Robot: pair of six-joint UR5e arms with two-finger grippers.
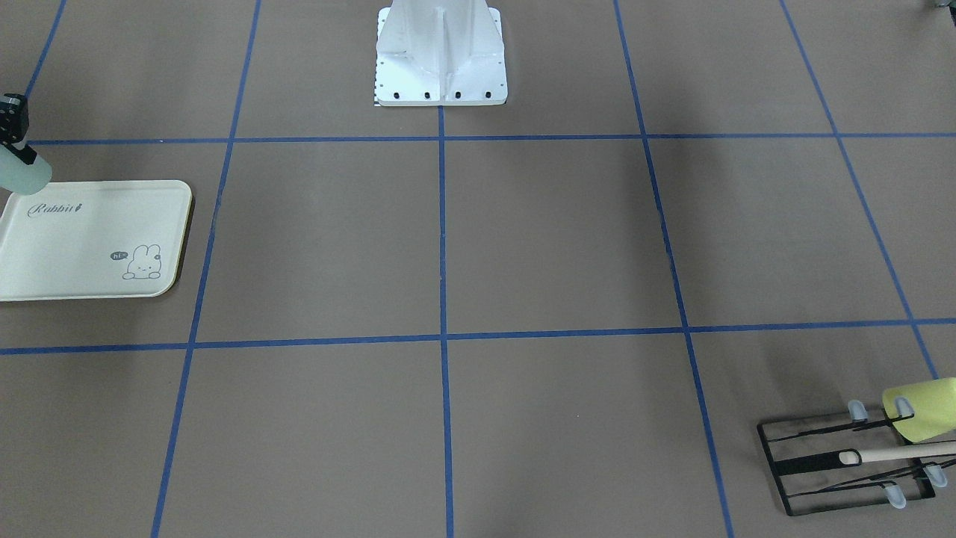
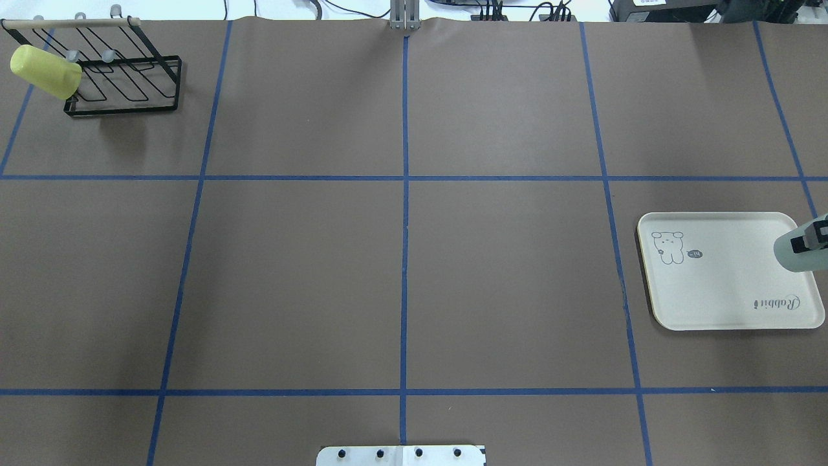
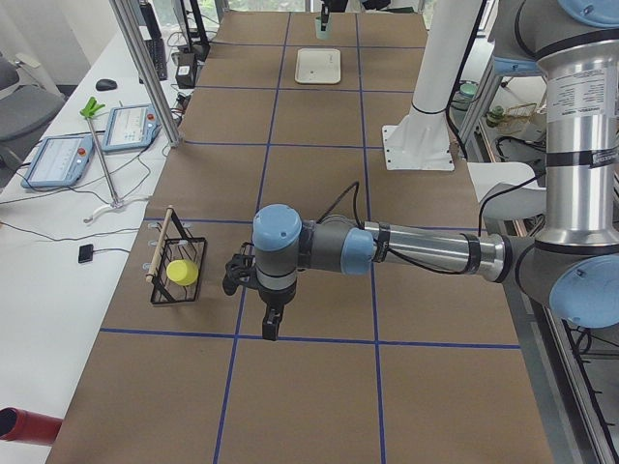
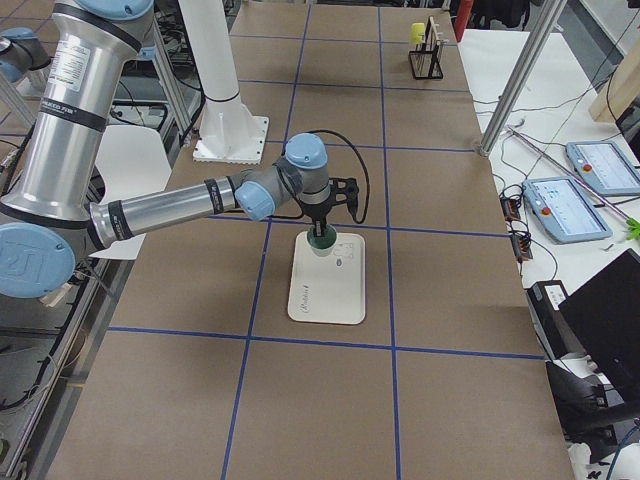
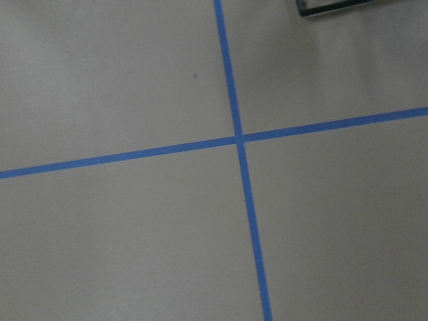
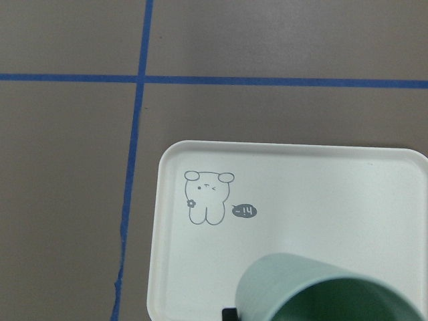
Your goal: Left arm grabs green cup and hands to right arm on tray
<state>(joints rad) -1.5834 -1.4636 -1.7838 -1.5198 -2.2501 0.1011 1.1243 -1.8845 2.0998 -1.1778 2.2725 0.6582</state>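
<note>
The pale mint-green cup (image 2: 794, 255) hangs tilted over the outer edge of the cream "Rabbit" tray (image 2: 718, 285), at the table's right side. My right gripper (image 2: 810, 243) is shut on its rim. The right wrist view shows the cup (image 6: 321, 291) close up above the tray (image 6: 321, 194) with its bunny drawing. In the front-facing view the cup (image 1: 22, 173) is at the left edge over the tray (image 1: 75, 246). My left gripper (image 3: 271, 327) shows only in the exterior left view, low over the table near a blue tape crossing; I cannot tell whether it is open. It holds nothing that I can see.
A black wire rack (image 2: 123, 84) stands at the far left corner with a bright yellow-green cup (image 2: 45, 71) on it. The robot's white base (image 1: 441, 56) is at the middle of the near edge. Blue tape lines grid the brown table.
</note>
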